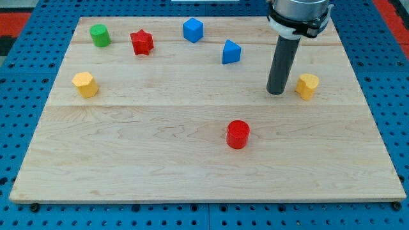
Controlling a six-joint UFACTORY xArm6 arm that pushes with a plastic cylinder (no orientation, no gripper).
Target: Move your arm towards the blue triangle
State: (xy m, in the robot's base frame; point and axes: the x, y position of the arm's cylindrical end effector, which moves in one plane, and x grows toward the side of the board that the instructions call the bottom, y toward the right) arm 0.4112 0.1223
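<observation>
The blue triangle (231, 52) sits on the wooden board (160, 153) near the view's top, a little right of centre. My tip (276, 92) stands on the board to the right of and below the blue triangle, apart from it. A yellow block (307, 85) lies just right of the tip, with a small gap between them.
A blue cube (193, 30) lies up and left of the triangle. A red star (142, 42) and a green cylinder (100, 35) lie at the top left. A yellow block (85, 84) lies at the left. A red cylinder (238, 134) lies below centre.
</observation>
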